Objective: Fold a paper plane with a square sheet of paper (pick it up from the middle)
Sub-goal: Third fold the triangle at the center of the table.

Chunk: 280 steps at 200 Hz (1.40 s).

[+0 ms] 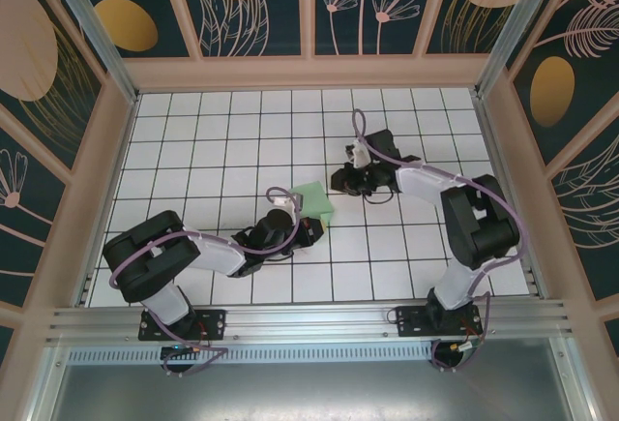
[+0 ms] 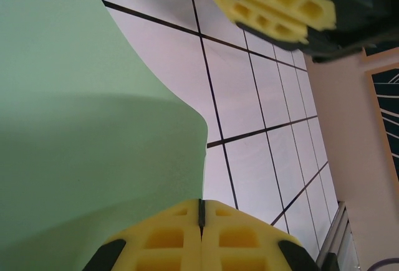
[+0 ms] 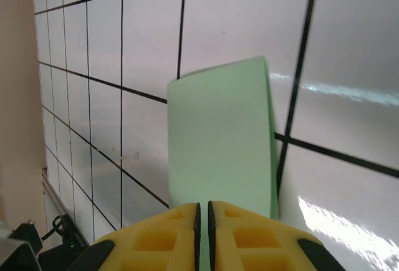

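Camera overhead: thin pale mint-green square sheet of paper (image 1: 315, 199), partly folded, lay mid white gridded table (image 1: 193, 150) between left gripper (image 1: 308, 229) and right gripper (image 1: 344, 183). Left wrist: pads together, sheet edge pinched in the seam. Right wrist: pads together, sheet ran behind them, nip unclear. Judged light, floppy, crease-prone; hold mid-sheet, gently.

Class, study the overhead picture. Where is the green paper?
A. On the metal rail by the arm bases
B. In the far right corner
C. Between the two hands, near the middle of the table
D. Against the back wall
C: the green paper sits on the gridded table, with the left hand at its near-left side and the right hand at its far-right side.
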Each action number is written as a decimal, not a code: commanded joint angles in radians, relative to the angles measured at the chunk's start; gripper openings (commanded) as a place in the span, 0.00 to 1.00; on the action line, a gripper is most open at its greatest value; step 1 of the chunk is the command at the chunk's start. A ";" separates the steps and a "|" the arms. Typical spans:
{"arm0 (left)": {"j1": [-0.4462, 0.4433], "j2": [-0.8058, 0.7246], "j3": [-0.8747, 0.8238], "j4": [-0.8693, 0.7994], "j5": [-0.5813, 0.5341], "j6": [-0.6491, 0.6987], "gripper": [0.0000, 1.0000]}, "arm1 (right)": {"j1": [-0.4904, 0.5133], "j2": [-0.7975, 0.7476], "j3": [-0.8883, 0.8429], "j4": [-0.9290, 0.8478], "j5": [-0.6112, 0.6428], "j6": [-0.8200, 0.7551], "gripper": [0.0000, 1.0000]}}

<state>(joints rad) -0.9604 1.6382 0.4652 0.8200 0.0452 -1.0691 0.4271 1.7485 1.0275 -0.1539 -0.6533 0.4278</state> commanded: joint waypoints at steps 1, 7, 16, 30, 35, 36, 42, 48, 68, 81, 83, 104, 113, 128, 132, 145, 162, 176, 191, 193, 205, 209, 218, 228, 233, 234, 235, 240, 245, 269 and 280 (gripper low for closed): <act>0.005 0.002 -0.011 0.057 0.021 -0.012 0.00 | 0.037 0.097 0.096 -0.085 -0.007 -0.079 0.15; 0.005 0.002 -0.010 0.056 0.022 -0.013 0.00 | 0.044 0.119 0.115 -0.095 -0.014 -0.091 0.15; 0.005 0.002 -0.012 0.057 0.022 -0.012 0.00 | 0.054 0.147 0.147 -0.114 -0.015 -0.105 0.12; 0.006 0.000 -0.014 0.057 0.022 -0.015 0.00 | 0.067 0.165 0.175 -0.121 -0.005 -0.105 0.12; 0.005 0.000 -0.017 0.059 0.022 -0.017 0.00 | 0.073 0.173 0.183 -0.126 -0.005 -0.110 0.12; 0.005 0.000 -0.017 0.059 0.023 -0.017 0.00 | 0.074 0.175 0.186 -0.127 -0.004 -0.112 0.12; 0.006 -0.001 -0.019 0.058 0.025 -0.017 0.00 | 0.079 0.190 0.203 -0.144 0.003 -0.124 0.12; 0.006 -0.001 -0.023 0.060 0.023 -0.019 0.00 | 0.084 0.212 0.225 -0.171 0.028 -0.139 0.12; 0.005 -0.003 -0.028 0.061 0.024 -0.020 0.00 | 0.101 0.271 0.276 -0.242 0.054 -0.198 0.12; 0.005 -0.007 -0.030 0.053 0.022 -0.017 0.00 | 0.107 0.292 0.286 -0.262 0.100 -0.215 0.12; 0.005 -0.009 -0.031 0.051 0.020 -0.017 0.00 | 0.107 0.296 0.288 -0.264 0.104 -0.219 0.12; 0.005 -0.019 -0.030 0.020 0.003 -0.008 0.00 | 0.110 0.332 0.309 -0.301 0.146 -0.243 0.12; 0.007 -0.024 -0.025 -0.003 -0.004 0.001 0.01 | 0.114 0.345 0.316 -0.315 0.172 -0.253 0.12; 0.009 -0.034 -0.020 -0.041 -0.021 0.017 0.02 | 0.114 0.356 0.330 -0.332 0.201 -0.268 0.12; 0.011 -0.035 -0.016 -0.051 -0.022 0.022 0.02 | 0.114 0.355 0.331 -0.334 0.206 -0.273 0.12; 0.017 -0.040 -0.002 -0.091 -0.025 0.042 0.03 | 0.124 0.360 0.335 -0.339 0.210 -0.286 0.12; 0.022 -0.048 0.020 -0.151 -0.041 0.070 0.04 | 0.139 0.365 0.343 -0.352 0.231 -0.300 0.11; 0.027 -0.054 0.034 -0.190 -0.048 0.089 0.05 | 0.148 0.367 0.349 -0.362 0.261 -0.317 0.11; 0.032 -0.058 0.048 -0.225 -0.057 0.109 0.05 | 0.150 0.371 0.357 -0.370 0.277 -0.326 0.11; 0.033 -0.058 0.049 -0.230 -0.057 0.113 0.05 | 0.150 0.371 0.357 -0.372 0.277 -0.328 0.11; 0.038 -0.059 0.063 -0.268 -0.071 0.130 0.06 | 0.152 0.372 0.358 -0.371 0.274 -0.332 0.11; 0.039 -0.060 0.066 -0.278 -0.075 0.135 0.06 | 0.151 0.372 0.359 -0.371 0.275 -0.333 0.11; 0.041 -0.058 0.071 -0.291 -0.081 0.146 0.05 | 0.151 0.372 0.361 -0.372 0.274 -0.334 0.11; 0.043 -0.058 0.079 -0.307 -0.089 0.155 0.05 | 0.151 0.373 0.364 -0.371 0.271 -0.334 0.11; 0.044 -0.057 0.080 -0.313 -0.094 0.162 0.05 | 0.151 0.373 0.366 -0.372 0.271 -0.335 0.11; 0.044 -0.056 0.081 -0.314 -0.094 0.163 0.06 | 0.151 0.374 0.367 -0.373 0.271 -0.335 0.11; 0.044 -0.056 0.082 -0.315 -0.095 0.164 0.06 | 0.151 0.373 0.367 -0.373 0.271 -0.336 0.11; 0.044 -0.054 0.086 -0.325 -0.098 0.170 0.06 | 0.152 0.375 0.370 -0.374 0.270 -0.336 0.11; 0.044 -0.050 0.091 -0.336 -0.104 0.173 0.06 | 0.151 0.375 0.372 -0.374 0.271 -0.336 0.11; 0.045 -0.035 0.095 -0.339 -0.107 0.185 0.06 | 0.151 0.375 0.376 -0.373 0.257 -0.334 0.11; 0.045 -0.028 0.104 -0.355 -0.113 0.197 0.05 | 0.152 0.376 0.376 -0.370 0.252 -0.331 0.11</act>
<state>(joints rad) -0.9218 1.6012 0.5388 0.5140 -0.0368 -0.9192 0.5694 2.0785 1.3945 -0.4877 -0.4377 0.1123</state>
